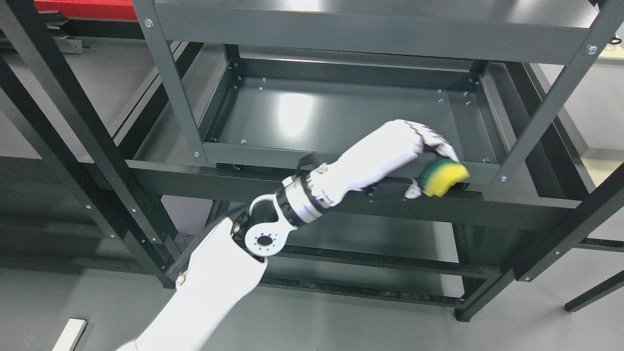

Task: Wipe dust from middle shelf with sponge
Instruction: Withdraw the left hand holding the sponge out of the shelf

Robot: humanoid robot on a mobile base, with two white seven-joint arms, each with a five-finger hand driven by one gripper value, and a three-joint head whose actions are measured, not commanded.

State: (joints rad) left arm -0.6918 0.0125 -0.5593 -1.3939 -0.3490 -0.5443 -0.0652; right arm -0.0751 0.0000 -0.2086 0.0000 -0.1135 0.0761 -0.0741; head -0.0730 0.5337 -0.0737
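Observation:
My left arm rises from the bottom left and reaches up to the right. Its white hand [429,163] is shut on a yellow sponge with a green scouring side [444,176]. The sponge hovers at the front rim of the dark grey middle shelf [341,117], near the shelf's front right corner. Whether it touches the rim I cannot tell. The shelf's flat tray shows a bright glare patch at its left centre. The right hand is out of sight.
The grey upper shelf [370,29] overhangs the tray. Slanted uprights stand at the left [170,83] and right [551,107]. A black frame [73,131] crosses on the left. Lower rails [370,263] run beneath, above the grey floor.

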